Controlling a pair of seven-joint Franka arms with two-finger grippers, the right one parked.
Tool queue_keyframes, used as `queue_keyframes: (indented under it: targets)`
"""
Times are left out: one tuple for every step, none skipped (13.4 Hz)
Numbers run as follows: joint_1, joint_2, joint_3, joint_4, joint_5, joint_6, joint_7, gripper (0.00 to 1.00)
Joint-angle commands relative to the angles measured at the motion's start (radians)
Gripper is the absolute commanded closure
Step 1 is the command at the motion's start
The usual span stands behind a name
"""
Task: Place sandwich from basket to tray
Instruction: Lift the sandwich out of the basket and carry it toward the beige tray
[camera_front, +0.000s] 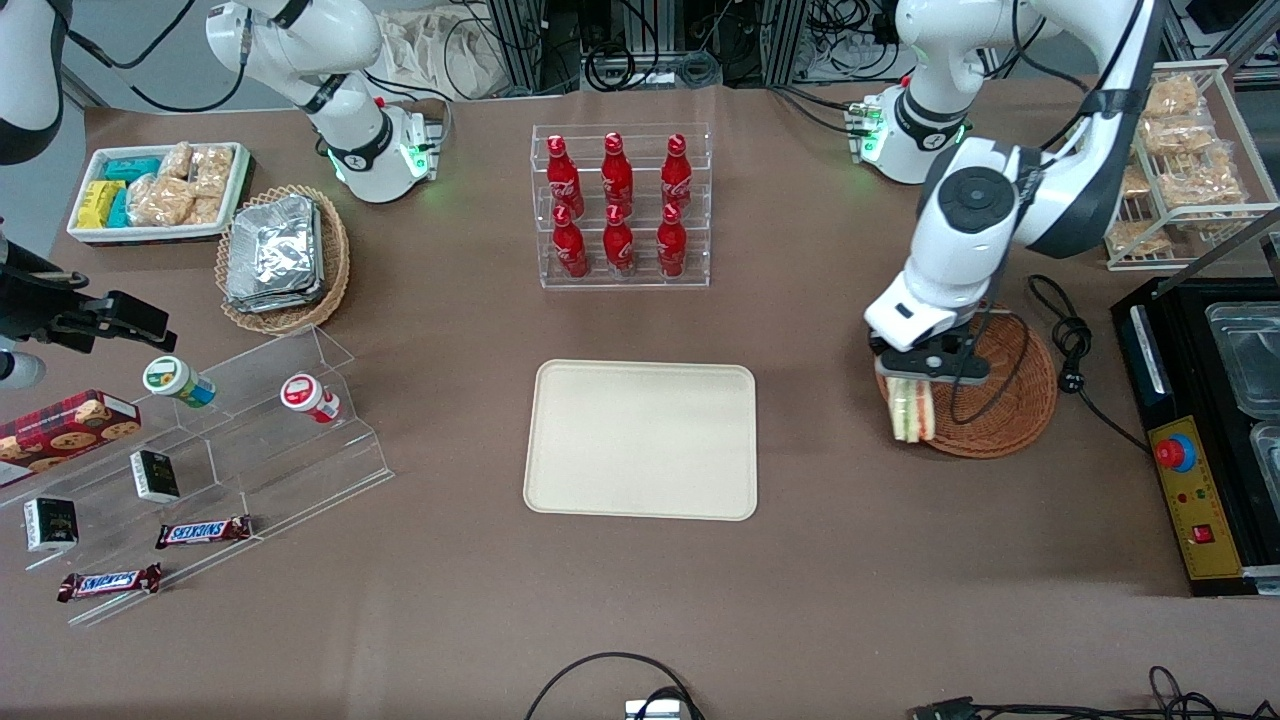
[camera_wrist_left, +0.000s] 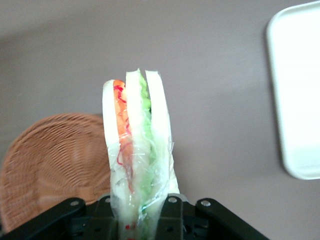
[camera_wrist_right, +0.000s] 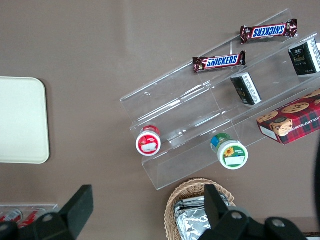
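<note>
Above basket (camera_front: 1005, 400) rim: pincer (camera_front: 915, 378) clamped on one sandwich (camera_front: 911, 408); one tray (camera_front: 641, 440) bare.

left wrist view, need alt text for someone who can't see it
The pincer grips a clear-wrapped sandwich, its white bread and orange and green filling seen edge-on. Below lie the brown table, a reddish wicker basket and part of the cream tray.
</note>
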Motion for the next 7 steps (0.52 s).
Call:
queue_keyframes:
  targets:
    - [-0.003,0.149,-0.074,0.153,0.019,-0.048,-0.100,1.00]
    - [-0.004,0.178,-0.087,0.179,0.023,-0.051,-0.116,1.00]
    - [-0.004,0.199,-0.090,0.199,0.023,-0.051,-0.119,1.00]
    - [-0.006,0.219,-0.103,0.221,0.023,-0.051,-0.125,1.00]
    - [-0.006,0.236,-0.120,0.241,0.024,-0.051,-0.150,1.00]
    - [-0.006,0.252,-0.130,0.256,0.029,-0.051,-0.170,1.00]
    - [-0.038,0.267,-0.133,0.275,0.050,-0.052,-0.190,1.00]
